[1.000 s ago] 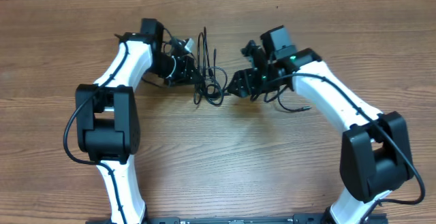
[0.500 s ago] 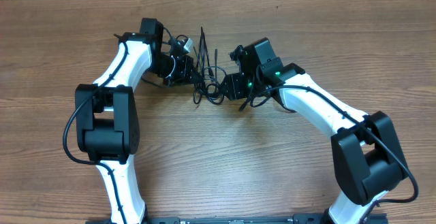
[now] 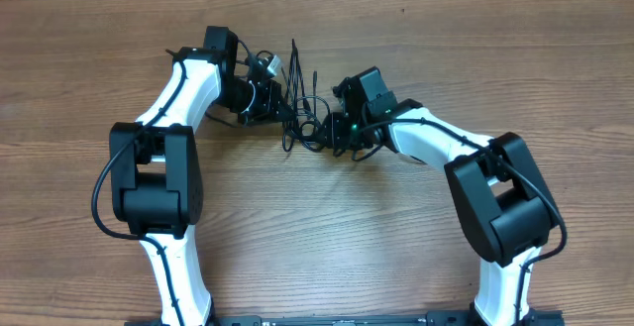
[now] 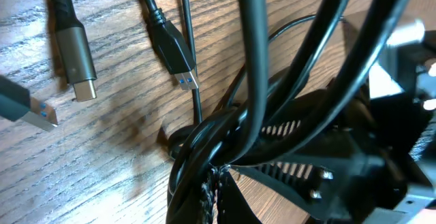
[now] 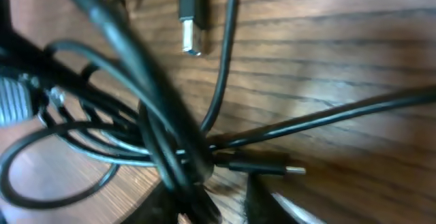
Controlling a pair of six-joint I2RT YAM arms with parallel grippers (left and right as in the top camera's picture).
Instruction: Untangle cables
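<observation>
Where the two arms meet, at the far middle of the table [image 3: 416, 257], tangled in one small knot: the cables [image 3: 303, 120]. Thin, black, looped over one another on the wood, with two straight ends running off toward the far edge. Hemmed in on both sides: left gripper [image 3: 281, 108] touching the left of the knot, right gripper [image 3: 333, 128] touching the right of it, only the tangle between them.

Left gripper: fully closed. Fingers themselves out of sight in the left wrist view, but several strands gathered into one tight bunch at the near edge and rising from there toward the lens, so pinched on the cables. Beyond the bunch, flat on the wood at the left: a grey plug [image 4: 76, 66] with a metal tip, a black plug [image 4: 177, 52] with a blue-lined tip to its right, and a third plug [image 4: 28, 108] cut off by the left edge. All three apart from one another. At the right of the same view, dark and close: body of the right gripper.

Right gripper: jaws drawn in narrow, a dark finger [image 5: 257, 203] on each side of the crossing strands, low in the right wrist view. Blurred there; cannot tell whether pressed onto the cables or merely around them. Farther off, a silver-tipped plug [image 5: 193, 26] flat on the table, and a slim small plug [image 5: 262, 167] pointing right, just beside the crossing.
</observation>
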